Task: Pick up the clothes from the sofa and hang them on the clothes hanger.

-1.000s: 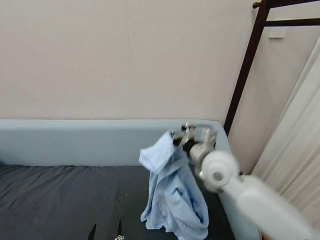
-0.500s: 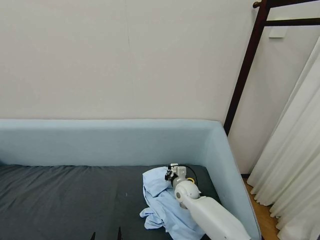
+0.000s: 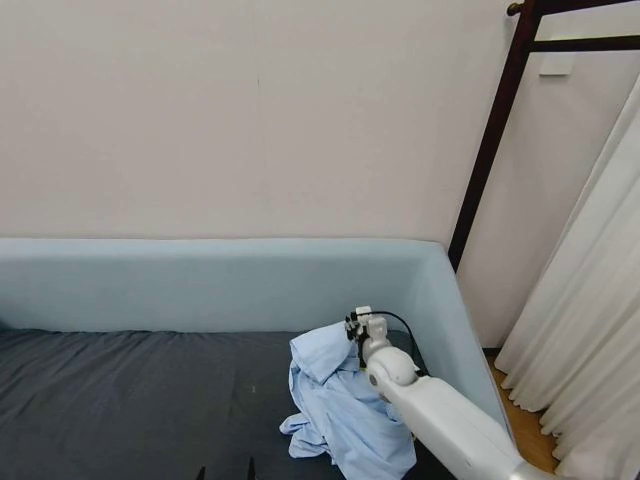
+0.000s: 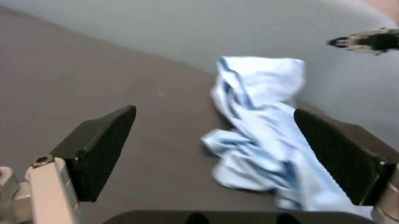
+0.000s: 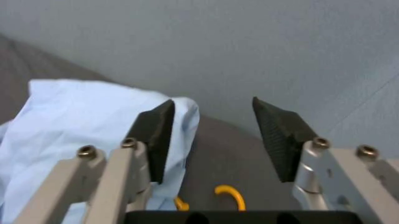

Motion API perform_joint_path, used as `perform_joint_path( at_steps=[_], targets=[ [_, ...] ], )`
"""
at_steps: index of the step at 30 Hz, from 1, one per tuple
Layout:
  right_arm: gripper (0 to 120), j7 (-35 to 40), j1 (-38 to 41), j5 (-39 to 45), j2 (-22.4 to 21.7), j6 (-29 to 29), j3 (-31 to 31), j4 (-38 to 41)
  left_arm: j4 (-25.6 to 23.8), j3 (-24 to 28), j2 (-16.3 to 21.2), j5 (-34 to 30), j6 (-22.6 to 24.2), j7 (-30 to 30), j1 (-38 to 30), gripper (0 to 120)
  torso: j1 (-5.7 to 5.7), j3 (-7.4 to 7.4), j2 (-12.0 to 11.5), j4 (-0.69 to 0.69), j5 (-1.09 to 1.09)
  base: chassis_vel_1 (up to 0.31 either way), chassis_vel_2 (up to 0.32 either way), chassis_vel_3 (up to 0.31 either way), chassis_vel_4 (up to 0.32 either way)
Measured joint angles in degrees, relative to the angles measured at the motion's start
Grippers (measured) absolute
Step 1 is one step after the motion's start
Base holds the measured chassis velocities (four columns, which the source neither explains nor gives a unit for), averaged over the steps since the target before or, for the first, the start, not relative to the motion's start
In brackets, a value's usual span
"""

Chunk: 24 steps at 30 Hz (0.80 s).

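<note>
Fingers (image 4: 103,144) of the left gripper (image 4: 215,112) are wide apart, low over the dark seat of the sofa (image 3: 150,280). Next comes the light blue shirt (image 3: 345,410). It lies in a soft, crumpled heap on the seat, near the sofa's right end. A second ago it hung in the air from the right gripper; now it is down on the seat. The right gripper (image 3: 358,325) is by the top of the heap, its fingers apart, one just beside the cloth. Far right stands the tall dark clothes hanger (image 3: 490,150), well apart from the shirt.
</note>
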Motion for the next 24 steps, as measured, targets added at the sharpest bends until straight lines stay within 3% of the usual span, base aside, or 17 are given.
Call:
perform_joint_path(
  at_steps=[1, 7, 11, 12, 14, 17, 18, 24],
  targets=[
    [58, 0.58, -0.52, 0.71, -1.53, -1.05, -0.31, 2.48, -0.93, 1.59, 1.27, -3.07, 1.79, 0.11, -0.75, 100, 0.0, 0.0, 0.0, 0.05, 0.02, 0.0, 0.0, 0.0, 0.0],
    [81, 4.14, -4.15, 3.94, -6.21, -1.71, 2.79, 11.37, -2.44, 8.3, 5.57, -16.04, 8.13, -0.1, -6.45, 100, 0.0, 0.0, 0.0, 0.06, -0.08, 0.0, 0.0, 0.0, 0.0],
    [93, 5.16, -6.12, 5.72, -7.02, -1.78, 4.66, 14.65, -1.66, 12.34, 4.98, -22.14, 10.96, -2.04, -11.04, 100, 0.0, -0.01, 0.01, 0.03, -0.08, 0.0, 0.0, 0.0, 0.0],
    [98, 5.23, -6.44, 6.08, -7.05, -1.84, 4.85, 15.2, -1.06, 13.07, 4.3, -24.23, 11.74, -2.43, -12.19, 100, 0.0, 0.0, 0.0, 0.11, -0.15, 0.0, 0.0, 0.0, 0.0],
    [98, 5.29, -6.68, 6.16, -7.06, -1.85, 4.9, 15.54, -0.48, 13.07, 3.97, -25.56, 12.23, -3.4, -13.05, 100, 0.0, 0.0, 0.0, 0.1, -0.09, 0.0, 0.0, 0.0, 0.0],
    [100, 5.41, -7.43, 5.92, -7.42, -1.9, 4.87, 16.08, -0.63, 13.21, 4.04, -28.91, 15.5, -5.9, -14.97, 100, 0.0, 0.0, 0.0, 0.11, -0.18, 0.0, 0.0, 0.0, 0.0],
    [100, 5.58, -7.79, 5.85, -7.37, -1.95, 4.94, 15.89, -1.16, 12.69, 5.4, -30.42, 16.78, -6.86, -15.62, 100, 0.0, 0.0, 0.0, 0.06, -0.11, 0.0, 0.0, 0.0, 0.0],
    [100, 5.84, -8.8, 5.59, -6.67, -2.08, 6.39, 14.93, -1.3, 11.17, 9.17, -33.26, 18.5, -7.99, -17.46, 100, 0.0, 0.0, 0.0, 0.09, -0.11, 0.0, 0.0, 0.0, 0.0]
  ],
)
